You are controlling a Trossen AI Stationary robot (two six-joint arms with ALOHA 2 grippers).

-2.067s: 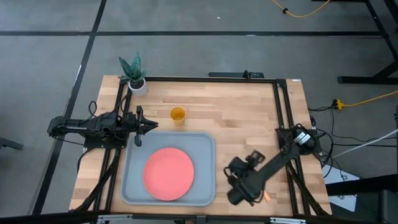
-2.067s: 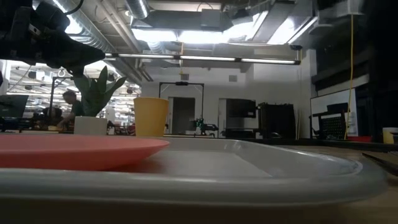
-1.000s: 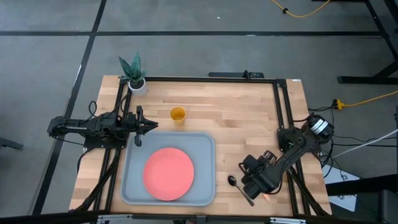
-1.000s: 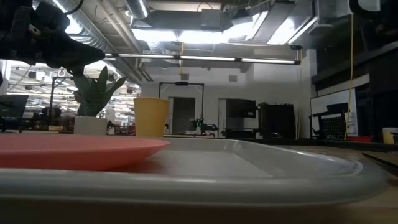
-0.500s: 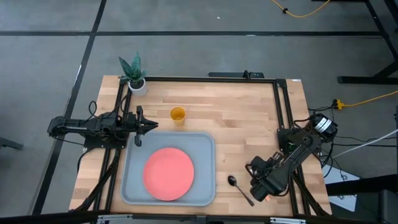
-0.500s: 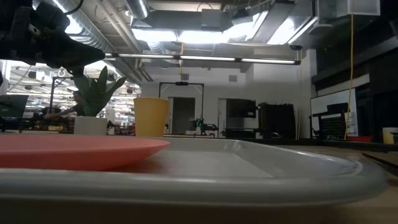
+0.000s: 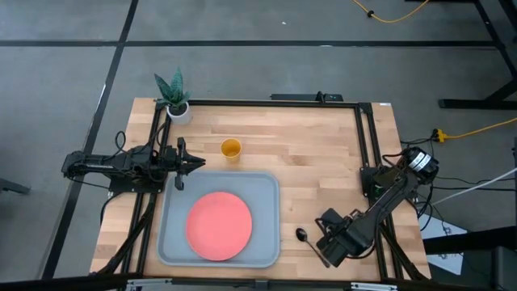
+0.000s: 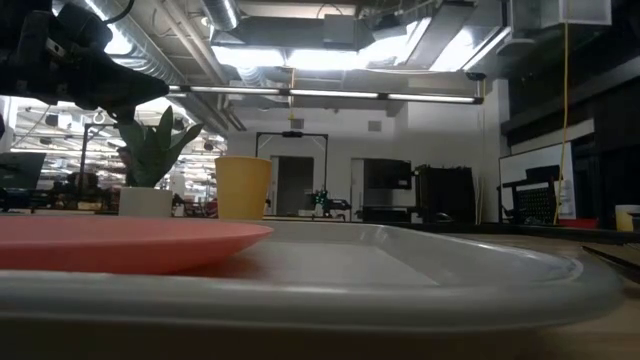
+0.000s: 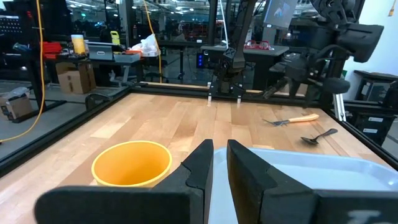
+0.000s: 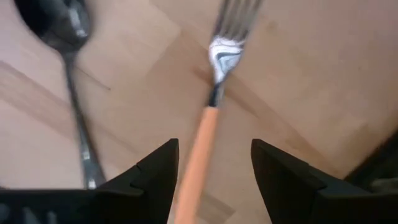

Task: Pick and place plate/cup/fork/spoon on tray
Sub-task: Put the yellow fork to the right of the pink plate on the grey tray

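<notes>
The coral-pink plate [image 7: 219, 225] lies flat inside the grey-blue tray [image 7: 262, 190] at the table's near left. The yellow cup [image 7: 231, 149] stands upright on the wood just beyond the tray. The dark spoon [image 7: 305, 239] lies on the wood right of the tray. The fork [image 10: 214, 81] lies beside the spoon [image 10: 71, 74]; the high view hides it under my right gripper [image 7: 329, 249]. My right gripper [image 10: 214, 177] is open above the fork, a finger on either side of the orange handle. My left gripper [image 7: 191, 164] waits nearly shut and empty at the tray's far left corner, beside the cup [image 9: 132, 163].
A white pot with a green plant [image 7: 174, 99] stands at the table's far left corner. Black frame rails [image 7: 367, 145] run along the table's left, right and far edges. Bare wood lies between the cup and the right rail.
My right gripper has shifted toward the table's right edge and turned slightly above the fork, staying beside the spoon. The spoon, plate, cup and tray have kept their places.
</notes>
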